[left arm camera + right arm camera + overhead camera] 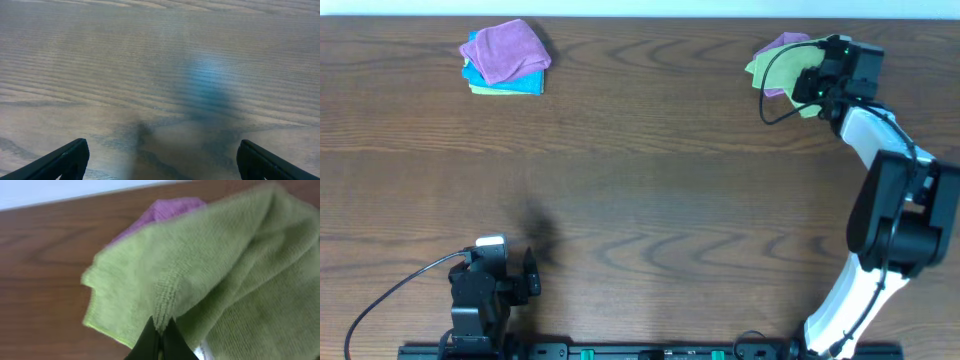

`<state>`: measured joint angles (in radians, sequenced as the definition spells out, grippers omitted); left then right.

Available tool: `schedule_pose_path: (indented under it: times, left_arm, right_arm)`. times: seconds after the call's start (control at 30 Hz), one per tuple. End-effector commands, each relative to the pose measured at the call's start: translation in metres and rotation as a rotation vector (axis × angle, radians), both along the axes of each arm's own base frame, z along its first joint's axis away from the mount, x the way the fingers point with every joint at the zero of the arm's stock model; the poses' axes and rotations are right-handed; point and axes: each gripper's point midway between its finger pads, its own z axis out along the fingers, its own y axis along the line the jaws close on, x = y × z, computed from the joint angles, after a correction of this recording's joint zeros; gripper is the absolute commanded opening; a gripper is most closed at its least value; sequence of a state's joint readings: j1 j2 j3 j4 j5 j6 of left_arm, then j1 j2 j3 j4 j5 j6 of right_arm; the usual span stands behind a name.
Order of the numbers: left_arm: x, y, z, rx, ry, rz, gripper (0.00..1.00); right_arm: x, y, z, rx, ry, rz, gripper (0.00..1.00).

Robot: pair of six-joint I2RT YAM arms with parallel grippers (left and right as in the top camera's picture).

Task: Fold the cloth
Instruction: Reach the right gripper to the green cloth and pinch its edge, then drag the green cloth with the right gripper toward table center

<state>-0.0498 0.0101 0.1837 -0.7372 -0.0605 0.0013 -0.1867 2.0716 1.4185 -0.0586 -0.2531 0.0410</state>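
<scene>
One cloth, rumpled lime-green, seemingly atop purple cloth | right gripper pinches its fold | left gripper spread

2 lime-green cloths, 2 purple, 1 blue.

The soft lime-green microfibre cloth is up at the far right end of the wooden table, all bunched and rumpled, nowhere near flat. It's partly draped over a purple cloth. A ridge of its fuzzy fabric is pinched between the closed fingers of the right gripper, and one stitched hem edge hangs loose on the left.
</scene>
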Motion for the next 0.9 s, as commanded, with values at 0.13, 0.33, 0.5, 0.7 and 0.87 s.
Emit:
schedule_pose_path:
  times: [0.13, 0.33, 0.5, 0.7, 0.87]
  left_arm:
    - [-0.003, 0.002, -0.01, 0.024, 0.03, 0.001, 0.95]
    - [-0.003, 0.002, -0.01, 0.024, 0.03, 0.001, 0.95]
    - [-0.003, 0.002, -0.01, 0.024, 0.03, 0.001, 0.95]
    - [-0.003, 0.002, -0.01, 0.024, 0.03, 0.001, 0.96]
    - [-0.003, 0.002, -0.01, 0.024, 0.03, 0.001, 0.95]
  right_arm:
    - [-0.031, 0.018, 0.131, -0.088, -0.161, 0.105, 0.01]
    - [-0.08, 0.046, 0.183, -0.136, -0.161, 0.184, 0.01]
    - [-0.133, 0.079, 0.195, -0.151, -0.081, 0.281, 0.01]
    - [-0.203, 0.127, 0.197, -0.134, 0.041, 0.42, 0.01]
    - [-0.26, 0.178, 0.196, -0.073, 0.12, 0.611, 0.01]
